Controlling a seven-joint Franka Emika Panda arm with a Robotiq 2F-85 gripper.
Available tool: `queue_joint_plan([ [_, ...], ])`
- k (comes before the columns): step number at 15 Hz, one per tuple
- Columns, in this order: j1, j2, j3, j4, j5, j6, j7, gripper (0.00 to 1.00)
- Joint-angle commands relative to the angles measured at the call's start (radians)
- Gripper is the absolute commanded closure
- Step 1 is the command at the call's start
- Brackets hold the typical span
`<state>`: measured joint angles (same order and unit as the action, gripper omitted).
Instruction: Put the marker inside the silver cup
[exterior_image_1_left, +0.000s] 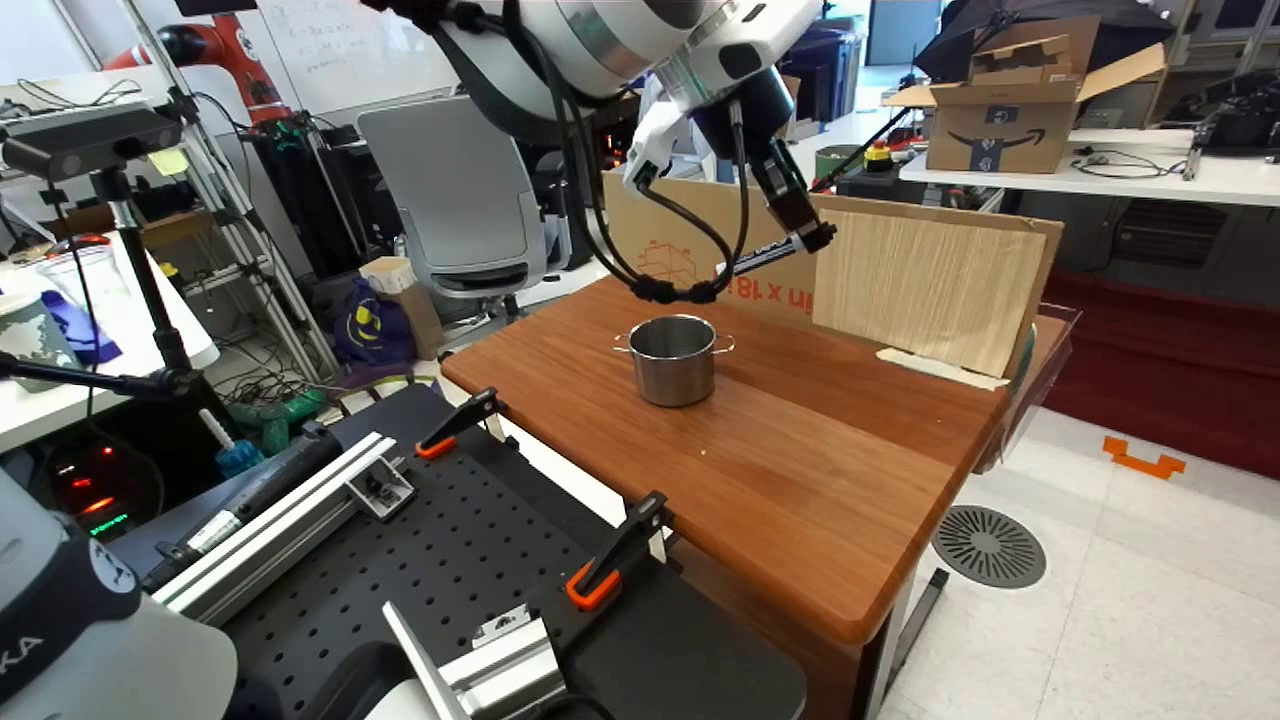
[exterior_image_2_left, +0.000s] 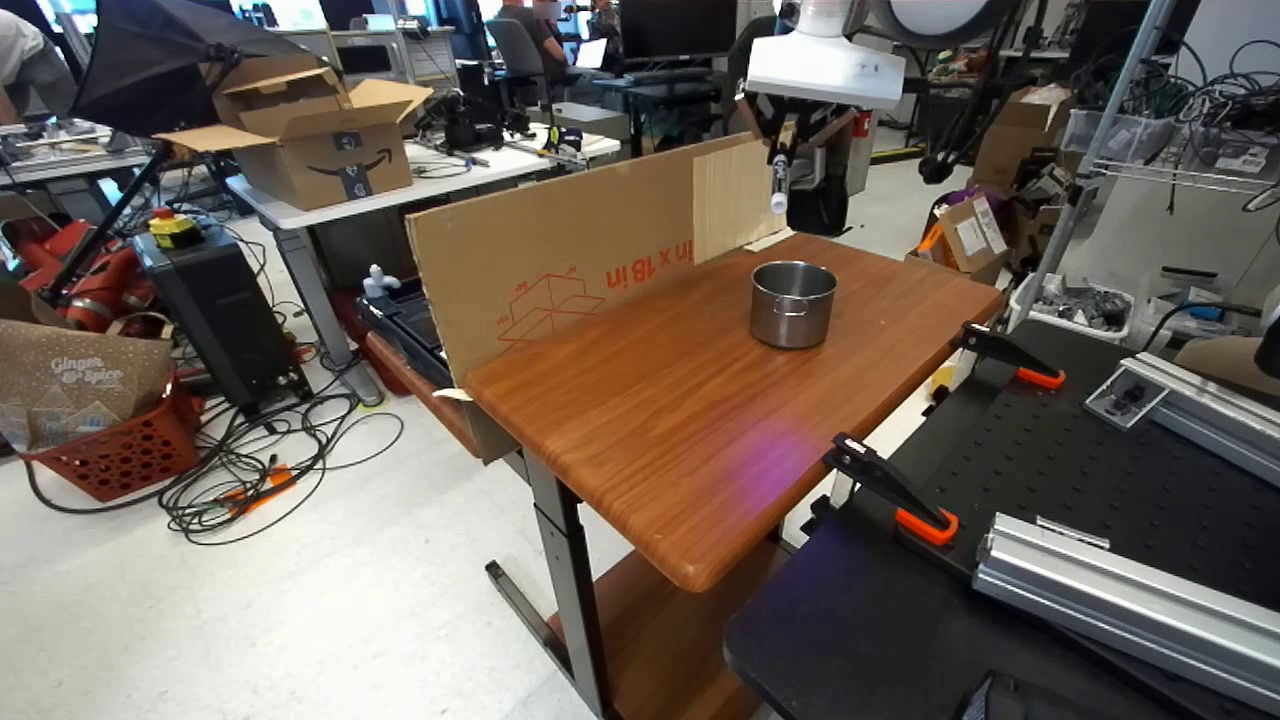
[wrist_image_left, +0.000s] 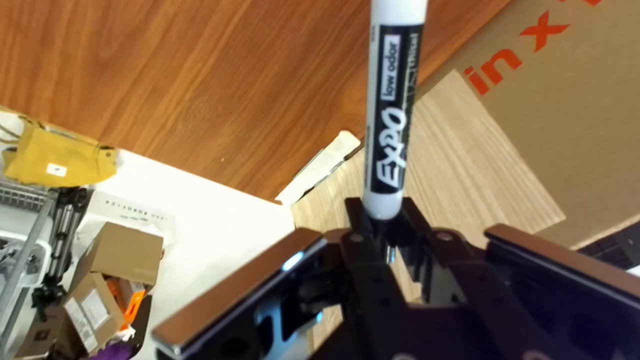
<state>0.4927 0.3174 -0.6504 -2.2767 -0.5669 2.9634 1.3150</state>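
The silver cup (exterior_image_1_left: 675, 378) stands upright on the brown wooden table; it also shows in the exterior view (exterior_image_2_left: 790, 320). It is a shiny metal pot with small side handles and is out of the wrist view. My gripper (wrist_image_left: 382, 212) is shut on one end of the marker (wrist_image_left: 392, 110), a white and black Expo pen. In an exterior view the gripper (exterior_image_1_left: 818, 238) is well above the table, and the marker (exterior_image_1_left: 762, 256) slants from it toward the cup's side, higher than the rim. The marker (exterior_image_2_left: 779, 190) also shows hanging from the gripper, apart from the cup.
A cardboard panel (exterior_image_1_left: 735, 205) with a light wood-look sheet (exterior_image_1_left: 920, 285) stands along the table's back edge. Black and orange clamps (exterior_image_1_left: 620, 555) sit at the table's (exterior_image_1_left: 800, 480) near edge by the black perforated base (exterior_image_1_left: 470, 560). Cables loop below the arm.
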Motion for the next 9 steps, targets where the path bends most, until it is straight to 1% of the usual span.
queue_joint_plan([
  [1, 0.21, 0.032, -0.215, 0.001, -0.225, 0.013, 0.25, 0.95],
  [3, 0.29, 0.04, -0.276, -0.006, -0.311, -0.002, 0.348, 0.95],
  [5, 0.352, 0.051, -0.312, -0.019, -0.373, -0.016, 0.418, 0.95],
  [9, 0.435, 0.076, -0.355, -0.056, -0.449, -0.026, 0.506, 0.95],
])
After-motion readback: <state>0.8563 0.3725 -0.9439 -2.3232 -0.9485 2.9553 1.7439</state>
